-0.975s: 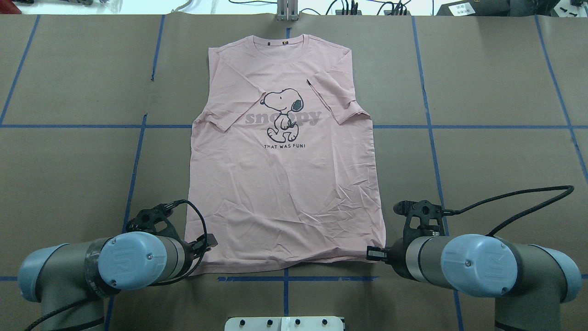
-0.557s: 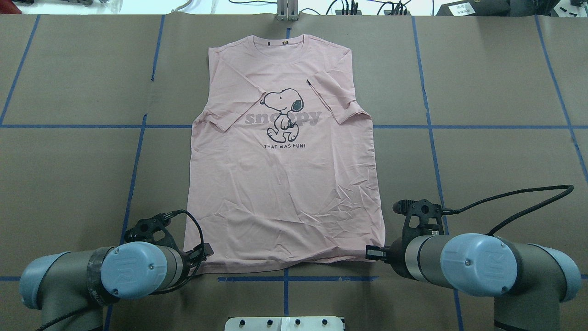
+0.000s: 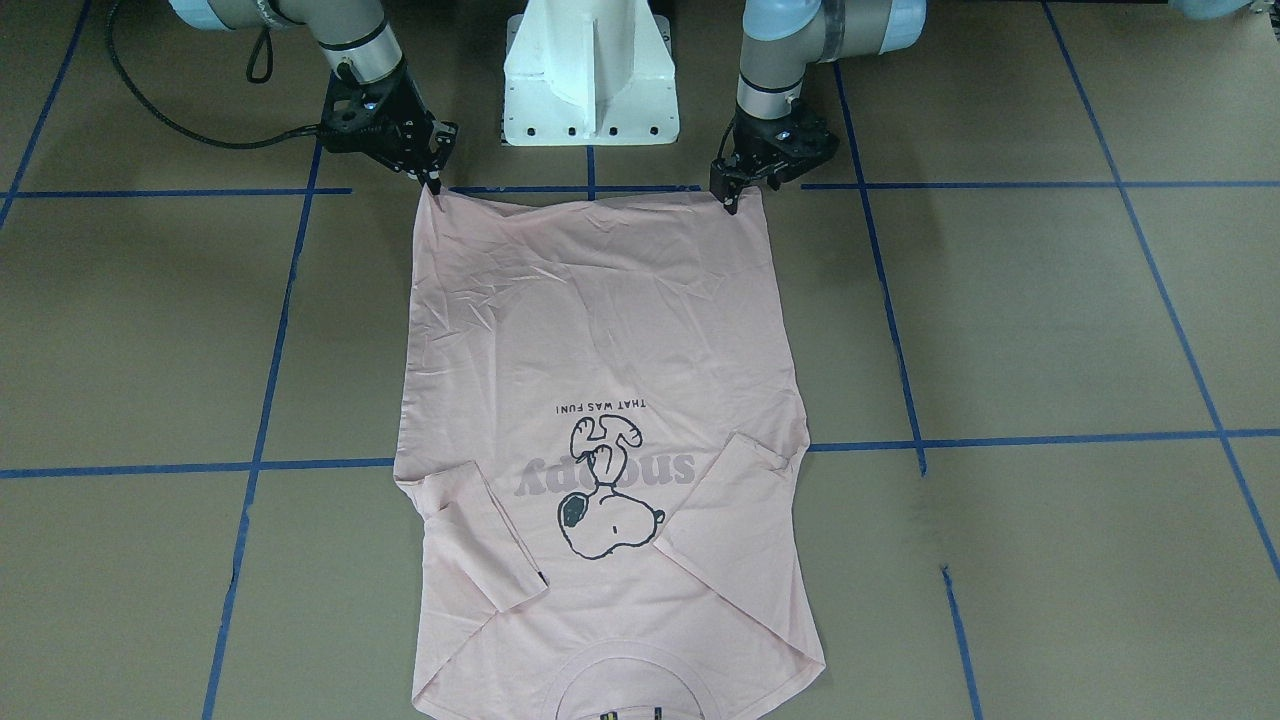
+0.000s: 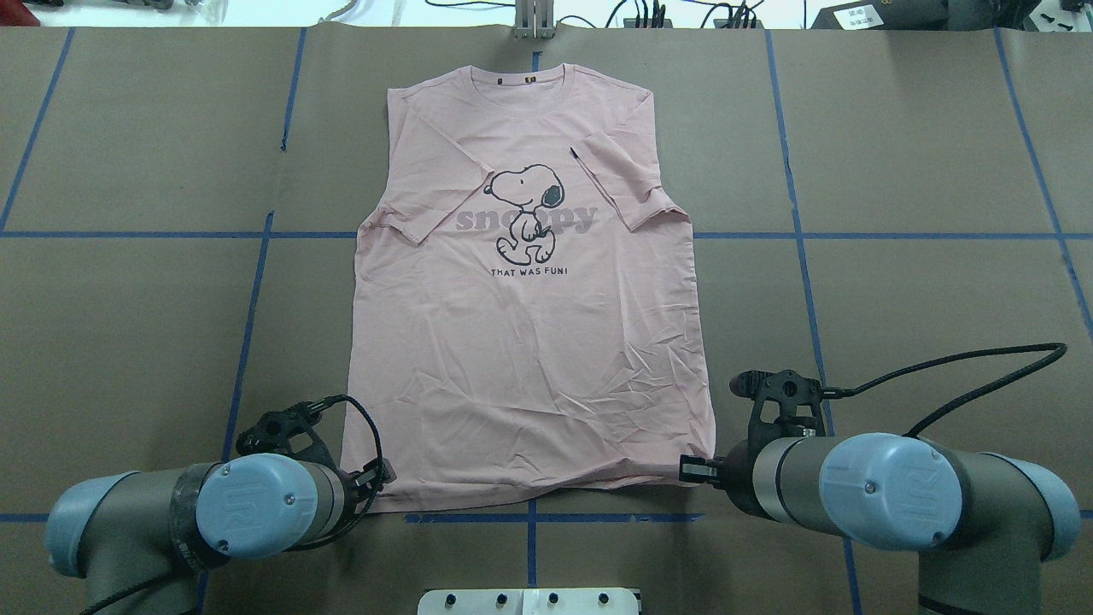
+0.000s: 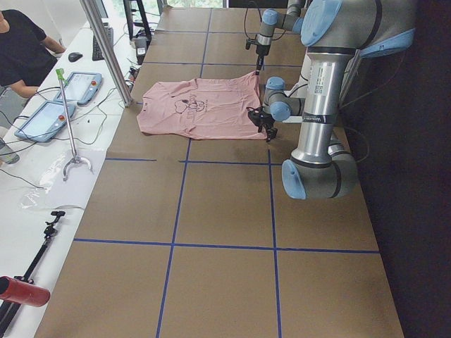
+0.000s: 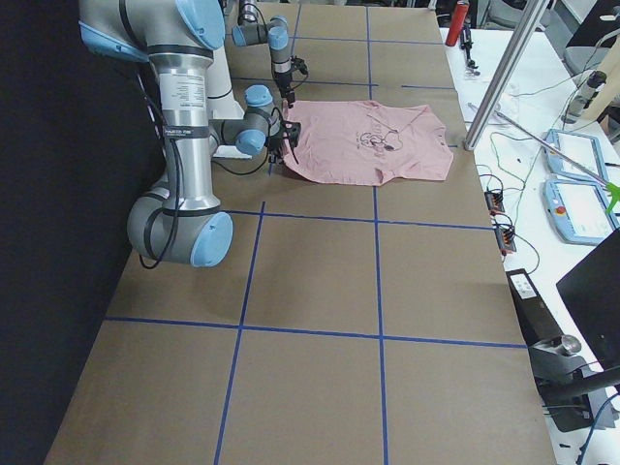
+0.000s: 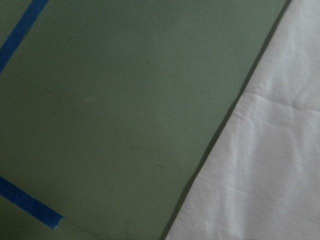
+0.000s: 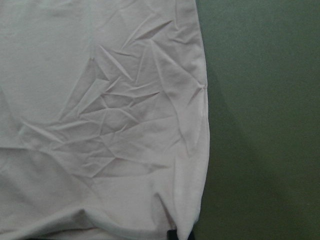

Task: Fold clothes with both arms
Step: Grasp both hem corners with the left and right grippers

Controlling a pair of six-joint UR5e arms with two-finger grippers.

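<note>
A pale pink short-sleeved T-shirt lies flat in the middle of the brown paper-covered table. Thin blue tape lines cross the table and run under the shirt. The picture side faces up, so the black-outline cartoon dog and the grey letters show. The ribbed collar is on the far side from the robot, and the bottom hem is on the near side. Both short sleeves are folded in over the chest. A small black tag sits on the edge of one sleeve. The cloth near the hem is crinkled.

The grey left arm with light blue caps reaches low to the table. Its black left gripper touches the hem corner on its side. The fingers are wide open there and do not pinch the cloth yet. The left wrist view shows only the shirt's edge and bare table.

The grey right arm is low too. Its black right gripper touches the other hem corner. It has hold of the cloth. The right wrist view shows the crinkled corner with a small dark bit at the hem.

The white base stands between the two arms, near the hem.
</note>
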